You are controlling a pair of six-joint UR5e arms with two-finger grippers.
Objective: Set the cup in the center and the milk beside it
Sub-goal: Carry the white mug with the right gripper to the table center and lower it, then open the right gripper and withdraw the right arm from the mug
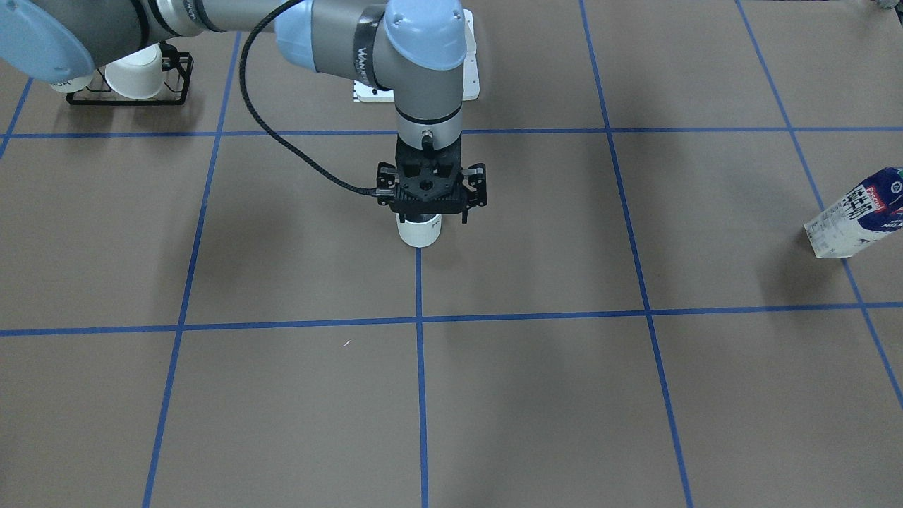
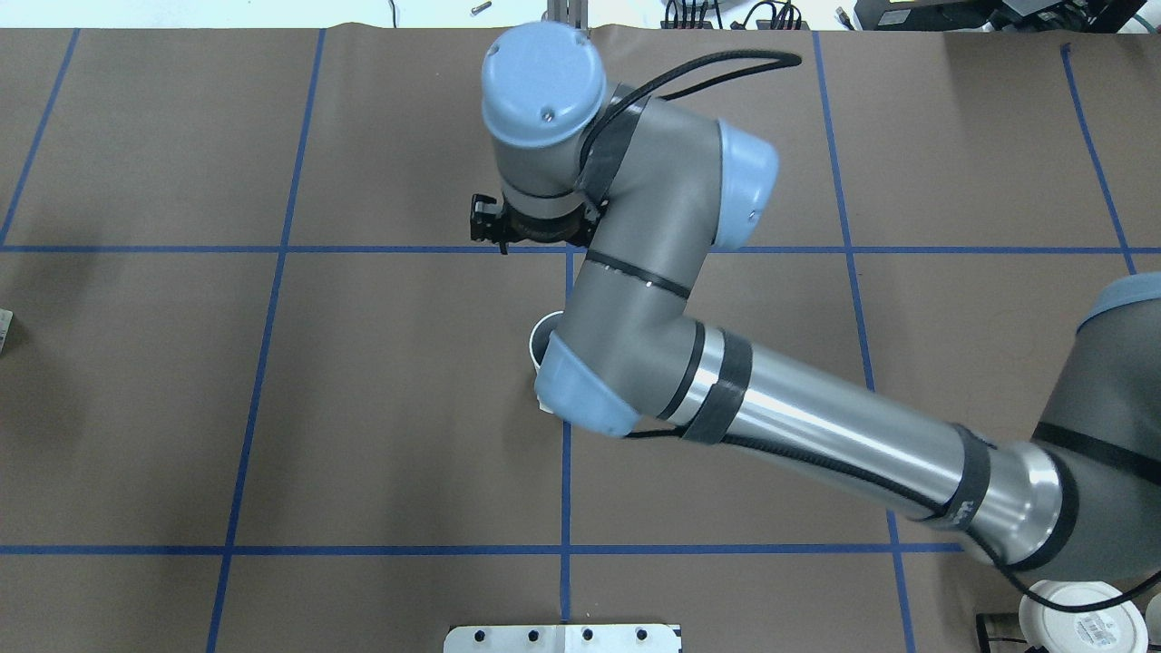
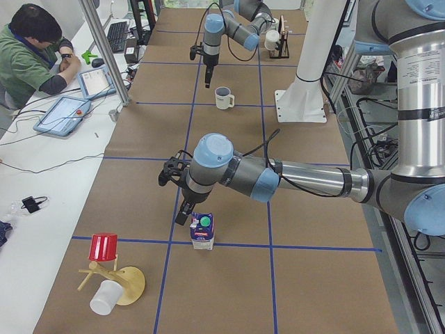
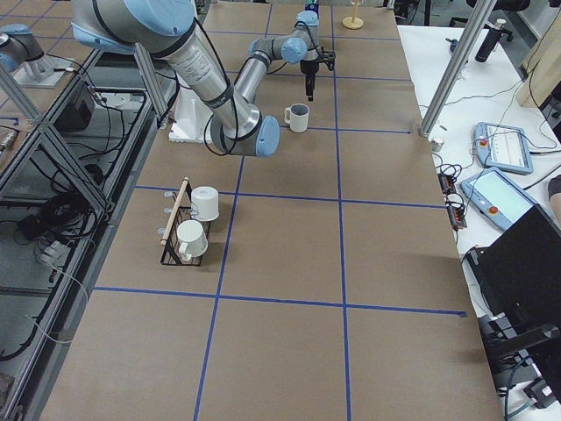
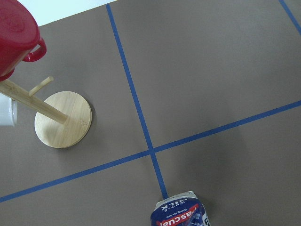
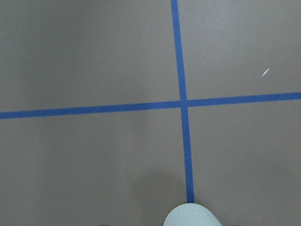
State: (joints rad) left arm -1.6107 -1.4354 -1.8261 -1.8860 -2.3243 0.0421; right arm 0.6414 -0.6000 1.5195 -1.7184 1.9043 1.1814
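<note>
The cup [image 1: 418,236], a white mug with a handle, stands upright on a blue tape line in the middle of the table. It also shows in the exterior left view [image 3: 223,97] and the exterior right view [image 4: 296,117]. My right gripper [image 1: 430,213] hangs open and empty above it, slightly to its far side, not touching. The milk [image 3: 202,232], a navy and white carton with a green cap, stands upright near the table's left end [image 1: 856,214]. My left gripper [image 3: 182,212] hovers just beside the carton; I cannot tell whether it is open.
A wooden mug tree [image 3: 119,282] holding a red cup [image 3: 104,246] and a white cup stands past the carton. A black rack [image 4: 184,230] with white cups sits by my right base. An operator [image 3: 31,56] sits at a side bench.
</note>
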